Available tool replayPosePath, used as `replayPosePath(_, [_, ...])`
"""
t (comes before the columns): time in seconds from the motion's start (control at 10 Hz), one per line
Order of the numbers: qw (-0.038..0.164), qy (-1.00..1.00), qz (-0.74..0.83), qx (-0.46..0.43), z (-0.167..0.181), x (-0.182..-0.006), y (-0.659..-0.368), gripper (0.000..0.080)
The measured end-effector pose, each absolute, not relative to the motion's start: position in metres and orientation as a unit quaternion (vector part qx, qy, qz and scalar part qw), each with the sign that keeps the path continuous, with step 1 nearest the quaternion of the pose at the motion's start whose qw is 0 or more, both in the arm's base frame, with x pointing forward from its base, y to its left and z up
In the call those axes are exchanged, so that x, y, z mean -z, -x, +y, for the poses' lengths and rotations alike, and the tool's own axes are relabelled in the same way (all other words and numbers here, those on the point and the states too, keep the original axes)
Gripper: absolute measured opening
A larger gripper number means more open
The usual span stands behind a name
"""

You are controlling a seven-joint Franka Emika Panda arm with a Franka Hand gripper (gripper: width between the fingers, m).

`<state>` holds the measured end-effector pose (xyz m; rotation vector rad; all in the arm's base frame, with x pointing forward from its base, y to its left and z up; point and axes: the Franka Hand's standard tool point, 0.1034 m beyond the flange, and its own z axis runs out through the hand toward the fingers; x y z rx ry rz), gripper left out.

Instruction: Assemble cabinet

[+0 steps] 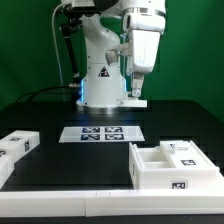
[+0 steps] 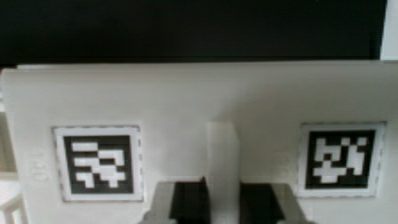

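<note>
My gripper [image 1: 137,86] hangs high above the back of the black table, shut on a white cabinet panel [image 1: 135,98]. Up close, the panel [image 2: 210,100] fills the wrist view with two black-and-white tags on its face. A narrow raised rib on it is pinched between my dark fingers [image 2: 183,205], and the gripper [image 2: 219,197] is closed tight around that rib. The open white cabinet box [image 1: 176,167] with inner compartments and tags lies on the table at the exterior view's right front. Another white tagged cabinet piece [image 1: 14,150] lies at the exterior view's left edge.
The marker board [image 1: 100,132] lies flat on the table in front of the robot base [image 1: 103,85]. A low white ledge [image 1: 90,206] runs along the table's front edge. Dark cables hang behind the arm at the back.
</note>
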<state>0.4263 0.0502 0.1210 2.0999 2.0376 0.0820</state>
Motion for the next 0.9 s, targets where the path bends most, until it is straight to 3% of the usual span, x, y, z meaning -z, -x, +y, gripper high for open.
replayPosePath(0.6, [0.078,-0.701,0.709,-0.012,0.064,-0.091,-0.416,0.0073])
replayPosePath(0.9, [0.076,-0.701,0.709,-0.010,0.064,-0.089,-0.415,0.0073])
